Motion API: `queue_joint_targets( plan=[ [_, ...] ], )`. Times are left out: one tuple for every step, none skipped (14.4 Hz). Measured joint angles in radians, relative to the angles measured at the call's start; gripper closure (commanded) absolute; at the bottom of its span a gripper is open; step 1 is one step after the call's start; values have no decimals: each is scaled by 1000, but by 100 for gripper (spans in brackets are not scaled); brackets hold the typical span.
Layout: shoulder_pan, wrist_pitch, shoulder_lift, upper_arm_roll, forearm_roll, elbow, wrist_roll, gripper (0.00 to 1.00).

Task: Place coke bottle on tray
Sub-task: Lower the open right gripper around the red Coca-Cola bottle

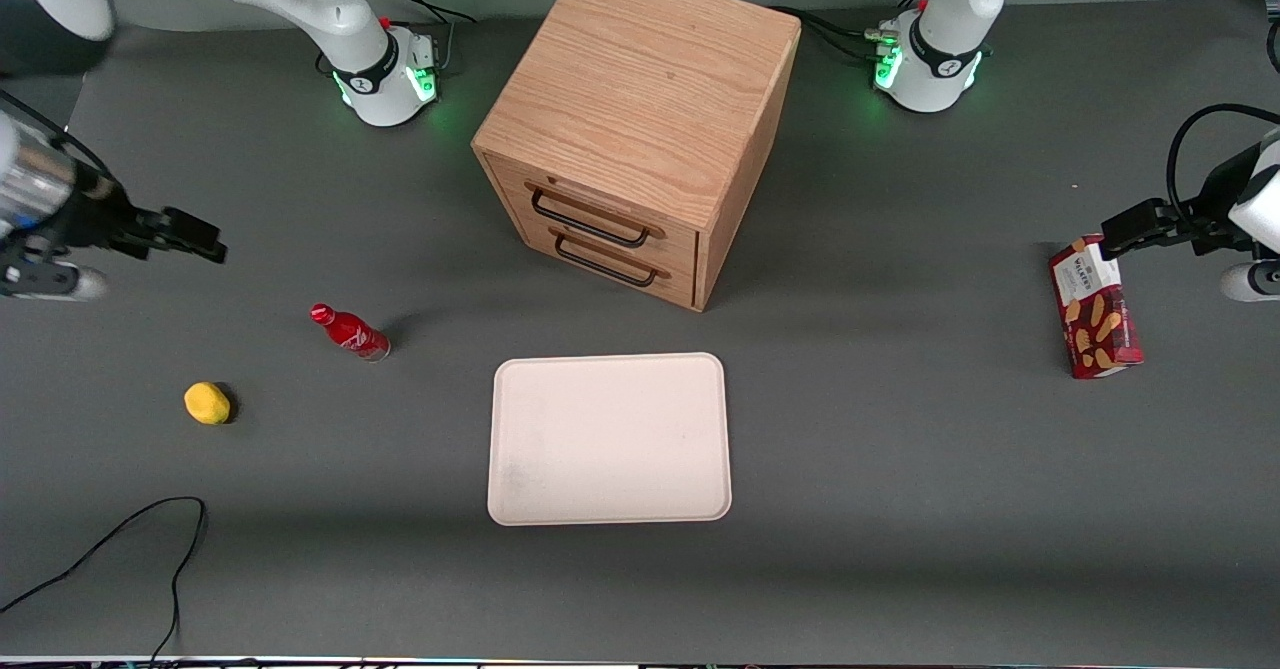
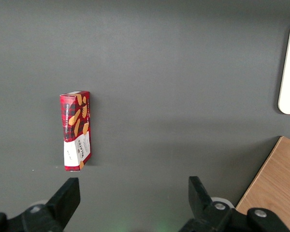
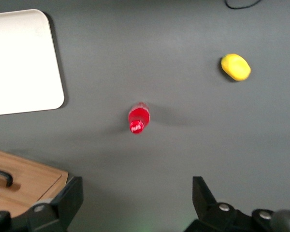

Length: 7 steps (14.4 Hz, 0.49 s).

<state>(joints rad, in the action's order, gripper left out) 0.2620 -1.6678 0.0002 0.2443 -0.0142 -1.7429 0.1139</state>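
The coke bottle (image 1: 350, 331), small, slim and red with a red cap, stands on the dark table toward the working arm's end; the right wrist view shows it from above (image 3: 138, 118). The cream-white tray (image 1: 609, 439) lies flat in the middle of the table, nearer the front camera than the wooden box; two corners show in the right wrist view (image 3: 24, 60). My right gripper (image 1: 195, 234) hangs open and empty above the table, farther from the front camera than the bottle and well apart from it; its fingers (image 3: 70, 195) stand wide.
A wooden two-drawer box (image 1: 640, 129) stands at mid-table, drawers shut. A yellow lump (image 1: 207, 403) lies beside the bottle, nearer the camera. A red biscuit box (image 1: 1095, 307) lies toward the parked arm's end. A black cable (image 1: 150, 549) trails near the front edge.
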Motion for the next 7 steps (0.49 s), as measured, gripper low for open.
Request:
queue_joint_targets(
  plan=[
    [0,-59,3,-3,0,-54,0,0],
    [1,-123,6,-5,0,-110,0,0],
    [2,-192,9,-9,0,-168,0,0],
    [2,-260,11,-16,0,-222,0,0],
    [3,-336,13,-22,0,-278,0,0],
    [4,-417,15,-27,0,-336,0,0],
    [4,-489,18,-31,0,-390,0,0]
  ],
)
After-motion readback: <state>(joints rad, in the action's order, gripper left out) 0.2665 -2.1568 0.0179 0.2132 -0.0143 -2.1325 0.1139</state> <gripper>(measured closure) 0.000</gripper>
